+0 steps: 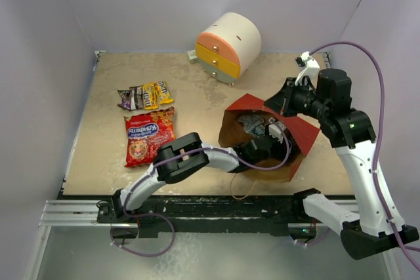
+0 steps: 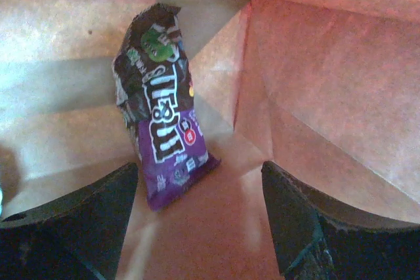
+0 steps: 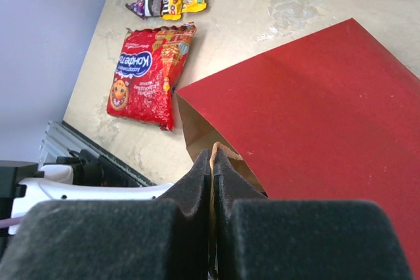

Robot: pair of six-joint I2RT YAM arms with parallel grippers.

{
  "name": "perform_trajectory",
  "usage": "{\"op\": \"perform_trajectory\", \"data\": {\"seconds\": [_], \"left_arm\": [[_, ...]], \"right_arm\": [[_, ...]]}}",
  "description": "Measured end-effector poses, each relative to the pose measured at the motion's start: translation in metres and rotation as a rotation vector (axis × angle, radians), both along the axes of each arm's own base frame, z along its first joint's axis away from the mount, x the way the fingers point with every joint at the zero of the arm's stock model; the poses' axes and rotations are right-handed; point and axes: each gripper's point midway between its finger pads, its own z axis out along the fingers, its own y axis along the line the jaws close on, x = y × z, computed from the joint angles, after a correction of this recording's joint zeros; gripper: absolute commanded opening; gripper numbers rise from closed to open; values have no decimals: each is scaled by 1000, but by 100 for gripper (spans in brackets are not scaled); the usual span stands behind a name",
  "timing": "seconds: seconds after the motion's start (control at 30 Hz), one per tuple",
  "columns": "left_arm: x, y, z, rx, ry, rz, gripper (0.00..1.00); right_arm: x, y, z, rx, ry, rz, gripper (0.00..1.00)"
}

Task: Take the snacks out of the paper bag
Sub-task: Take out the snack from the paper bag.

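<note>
**Top view.**
- Bag (image 1: 307, 141): red outside, kraft within, lying on its side at the near-right of the surface (image 1: 197, 77), mouth open toward the left.
- Left arm (image 1: 197, 159): reaches into that mouth, and we lose its end in shadow.
- Right claw (image 1: 283, 104): at the bag's upper rim.
- Foil packets (image 1: 252, 122): crinkly silver, just inside the mouth.
- Crisp packet (image 1: 149, 137): out of the bag, toward the left edge.
- Candy packets (image 1: 146, 96): also out, just behind the crisp packet.
- Cabinet (image 1: 228, 45): at the far edge, no part of the job.

**Left wrist view.**
- Left claw (image 2: 200, 218): spread wide, with nothing between its fingers.
- Purple packet (image 2: 161, 119): on the bag's kraft floor, ahead of the claw and a little left of its midline.
  - Its long axis runs away from the claw with a slight lean.
  - Its near corner sits just beside the left finger (image 2: 79, 221).
  - It reads "M&M's" in white, with a green character at the far end.
- We judge this claw the nearer one. It would need to shift a touch leftward so that it straddles the packet's narrow width.

**Right wrist view.**
- Right claw: pressed flat together on the bag's rim, holding the mouth up.
- Crisp packet: blue-white logo, with lettering we cannot read surely.
- Yellow candy packets: M&M's lettering, partly legible.
</note>
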Motion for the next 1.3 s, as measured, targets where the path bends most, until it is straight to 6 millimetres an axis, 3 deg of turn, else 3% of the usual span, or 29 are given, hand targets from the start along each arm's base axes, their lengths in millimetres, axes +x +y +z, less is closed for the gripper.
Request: {"op": "perform_trajectory", "data": {"seconds": [0.27, 0.43, 0.7, 1.0, 1.3], "left_arm": [[28, -17, -7, 5, -55, 47, 77], [39, -20, -20, 27, -49, 56, 67], [35, -23, -32, 18, 6, 52, 52], [29, -25, -35, 9, 45, 30, 19], [24, -20, -33, 2, 80, 26, 9]], "right_arm": [[3, 1, 1, 5, 6, -2, 0], [4, 2, 0, 4, 12, -2, 0], [4, 2, -1, 4, 13, -2, 0], [4, 2, -1, 6, 16, -4, 0], [3, 1, -1, 4, 16, -5, 0]]}}
